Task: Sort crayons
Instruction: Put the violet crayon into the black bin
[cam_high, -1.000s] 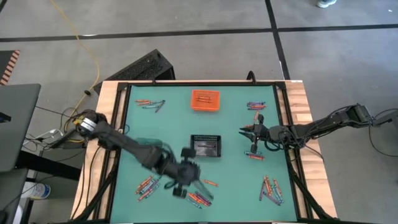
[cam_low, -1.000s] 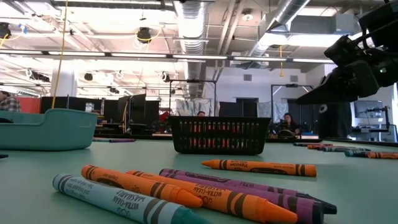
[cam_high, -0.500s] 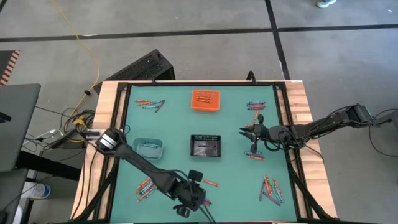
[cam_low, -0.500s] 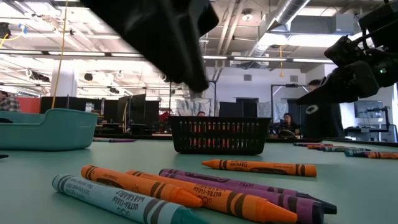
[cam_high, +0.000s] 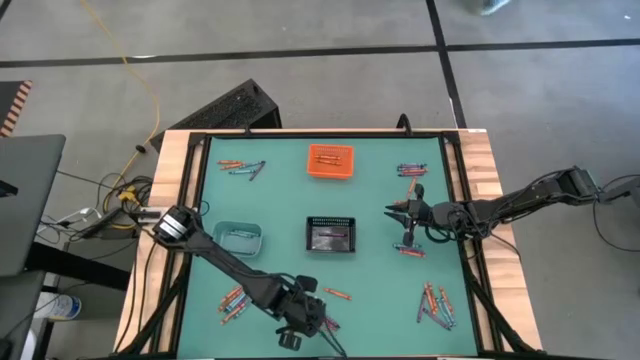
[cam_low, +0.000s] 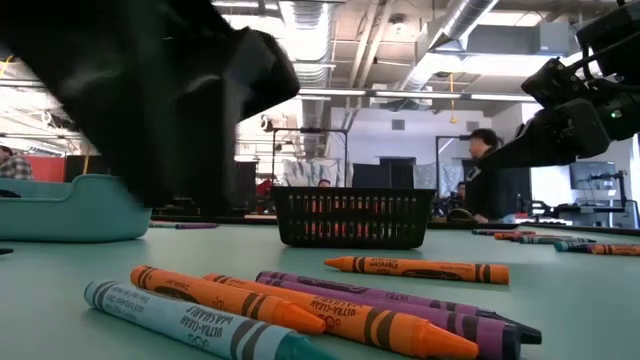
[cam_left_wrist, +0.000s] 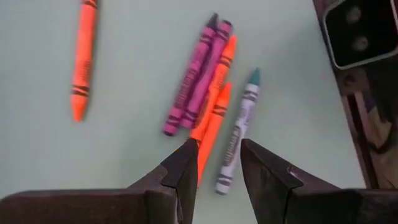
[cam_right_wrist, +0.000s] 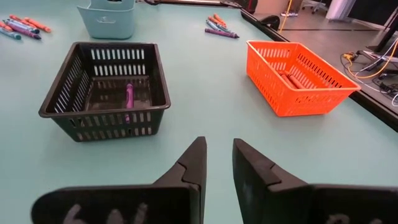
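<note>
Black bulk of the left arm fills much of the low view, hiding what lies behind it, and a person beyond the table shows only as a dark figure. Over the crayons lying loose near the table's front edge, on the near side of the black bin, the left gripper hovers with its fingers slightly apart, gripping nothing, an orange crayon's end showing in the gap. To the right of the black bin, the right gripper hangs above bare tabletop, fingers a little apart and empty. One purple crayon lies inside the black bin; the orange bin stands behind it. Crayon wrappers in the low view read "ULTRA-CLEAN WASHABLE".
</note>
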